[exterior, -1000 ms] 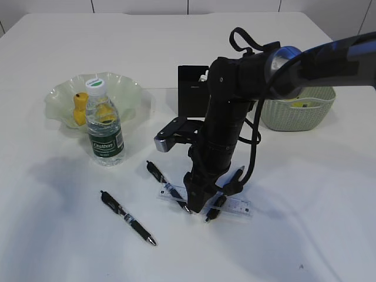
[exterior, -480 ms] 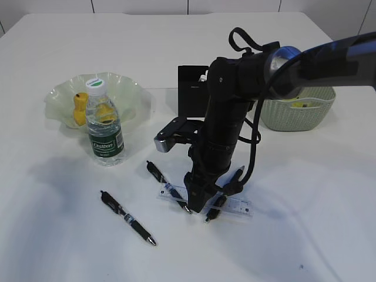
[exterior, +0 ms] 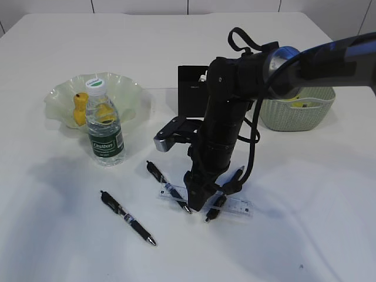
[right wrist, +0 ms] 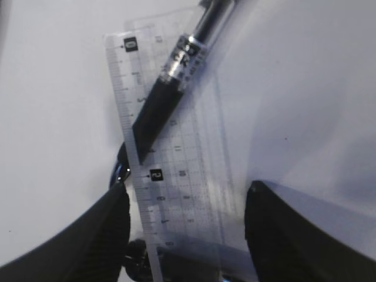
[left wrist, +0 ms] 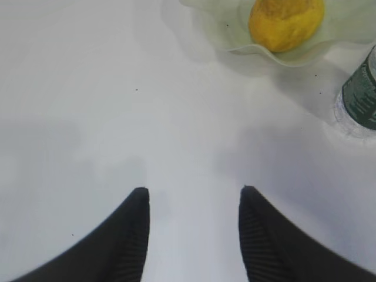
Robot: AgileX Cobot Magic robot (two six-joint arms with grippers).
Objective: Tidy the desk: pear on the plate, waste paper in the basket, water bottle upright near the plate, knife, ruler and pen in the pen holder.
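Right fingers (exterior: pixel 201 210) spread, straddling the ruler (right wrist: pixel 176 170) resting on top of the pens, likely lining up a pinch. Left fingers (left wrist: pixel 194 202) apart, empty, hovering near the plate (left wrist: pixel 235 41) holding the pear (left wrist: pixel 286 22).

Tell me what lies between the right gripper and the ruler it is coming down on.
Nothing lies between the open right gripper and the clear ruler; the black pens lie under the ruler. In the exterior view pens cross under the ruler beside the fingertips, so closing may catch a pen too.
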